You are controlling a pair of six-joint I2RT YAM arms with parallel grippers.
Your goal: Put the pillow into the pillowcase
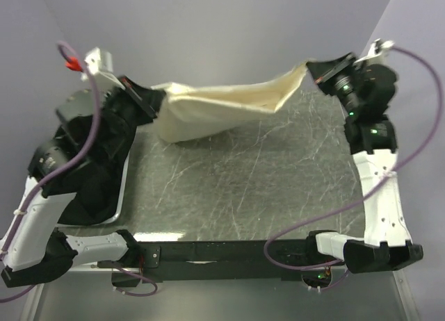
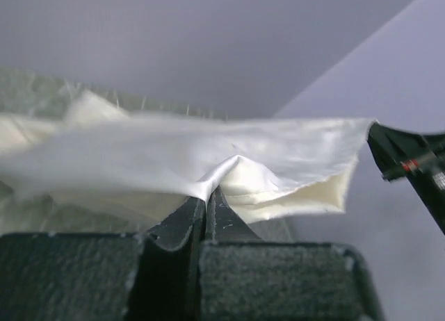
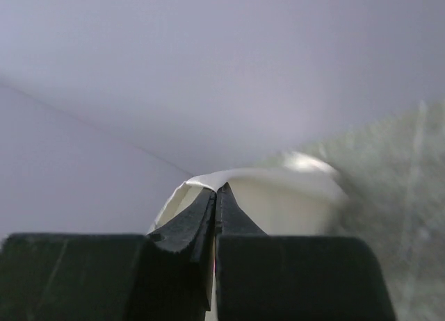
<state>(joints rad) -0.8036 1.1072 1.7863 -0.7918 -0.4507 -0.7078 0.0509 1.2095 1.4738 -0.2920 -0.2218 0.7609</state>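
Closest to the lens, the left gripper (image 2: 206,198) has its black tapered fingers pressed tight together on a pinched fold of the thin, wrinkled cream-white fabric pillowcase (image 2: 174,154). The right gripper (image 3: 217,191) is likewise closed to a sliver, with an edge of the same pillowcase (image 3: 278,196) caught between its tips.

From above, the pillowcase (image 1: 229,102) hangs stretched between the two, over the far edge of the grey-green marbled table (image 1: 278,182). The right gripper (image 1: 311,67) holds one corner raised above the table's far right corner. The left gripper (image 1: 156,99) grips the other end at the far left. That left end is fuller and sags down onto the table. Whether the pillow is what fills it cannot be told, though the left wrist view shows a creamier layer under the white top sheet.

A crumpled black cloth heap (image 1: 97,161) lies on a white tray (image 1: 124,189) at the table's left edge, beneath the left arm.
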